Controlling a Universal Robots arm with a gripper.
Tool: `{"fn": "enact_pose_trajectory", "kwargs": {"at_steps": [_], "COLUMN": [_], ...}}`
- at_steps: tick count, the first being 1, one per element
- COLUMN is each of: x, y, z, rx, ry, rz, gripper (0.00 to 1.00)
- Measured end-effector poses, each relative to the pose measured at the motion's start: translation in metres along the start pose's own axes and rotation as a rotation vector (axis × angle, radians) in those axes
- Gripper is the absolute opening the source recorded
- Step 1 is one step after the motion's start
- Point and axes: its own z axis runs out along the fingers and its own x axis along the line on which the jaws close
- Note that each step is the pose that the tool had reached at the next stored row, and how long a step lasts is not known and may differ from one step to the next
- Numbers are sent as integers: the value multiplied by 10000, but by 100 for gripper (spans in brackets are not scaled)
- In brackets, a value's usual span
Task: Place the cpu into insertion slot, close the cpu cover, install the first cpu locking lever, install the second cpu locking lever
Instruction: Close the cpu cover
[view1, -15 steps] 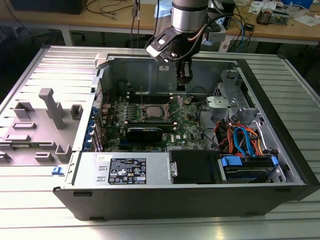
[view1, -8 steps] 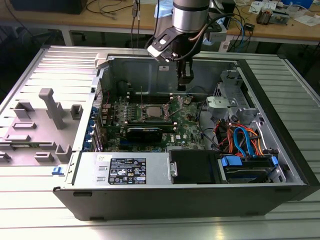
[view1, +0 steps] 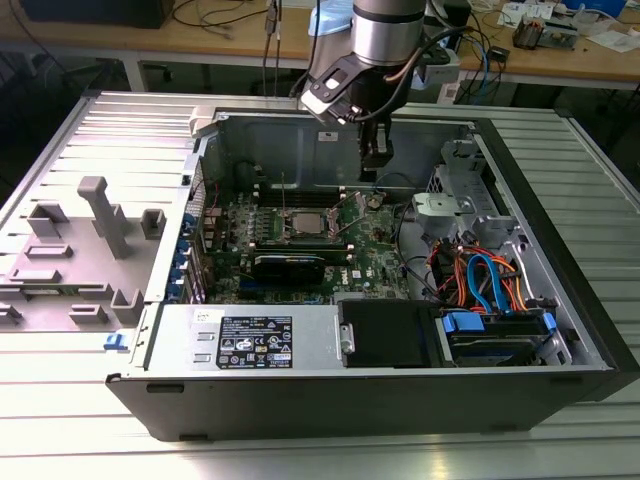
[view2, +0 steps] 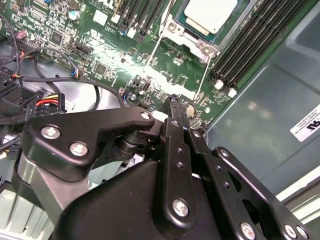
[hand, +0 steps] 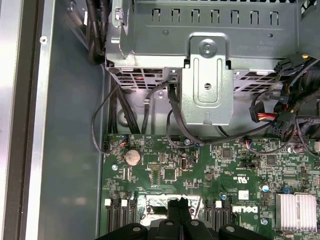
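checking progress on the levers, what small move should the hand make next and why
Probably shift the hand sideways toward the insertion slot. The cpu already sits in it with the cpu cover seemingly down, while the hand hangs empty over the board beside it, off the thin lever rods.

Electronics lab: opened computer case (view1: 400, 395) on slotted aluminium table (view1: 320, 460), cable-strewn wooden workbenches (view1: 120, 45) at 12 o'clock behind.
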Motion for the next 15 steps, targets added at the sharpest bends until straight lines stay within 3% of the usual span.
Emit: {"fn": "enact_pose_trajectory", "kwargs": {"at_steps": [15], "x": [7], "y": [28], "z": [1], "rx": [0], "ry": [0], "rz": [1], "gripper": [11]}}
